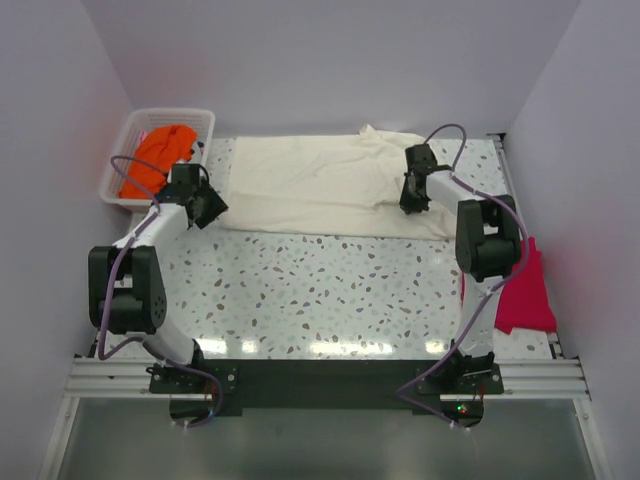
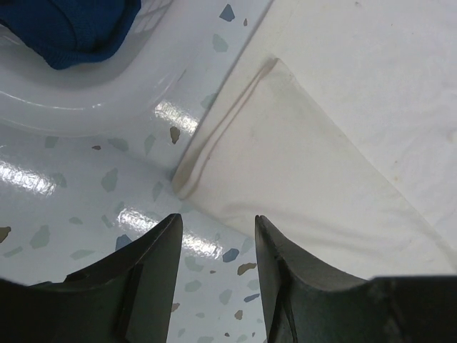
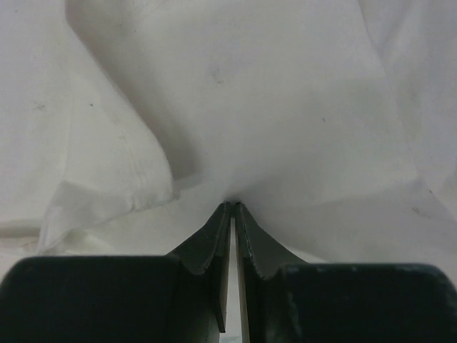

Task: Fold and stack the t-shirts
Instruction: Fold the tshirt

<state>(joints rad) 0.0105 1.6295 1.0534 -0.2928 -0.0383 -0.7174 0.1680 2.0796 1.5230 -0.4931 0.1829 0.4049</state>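
Top external: left hand (image 1: 211,207) apart by basket (image 1: 170,113) (orange shirt (image 1: 160,155)); right hand (image 1: 412,203) clamping tee (image 1: 300,180).

- Top view: right gripper (image 1: 411,203) tips are in sight down at the cloth, but its hold on the shirt (image 1: 300,185) is unreadable there.
- Pink cloth (image 1: 525,290) is partly behind the right arm (image 1: 485,240).
- Left wrist: basket (image 2: 71,93) and blue cloth (image 2: 71,28) are cut off at the top edge.
- Right wrist: the shirt overfills the frame, outline unseen.

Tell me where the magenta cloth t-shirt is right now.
In the top view, the magenta cloth t-shirt lies at the right edge of the speckled table, just right of the right arm.
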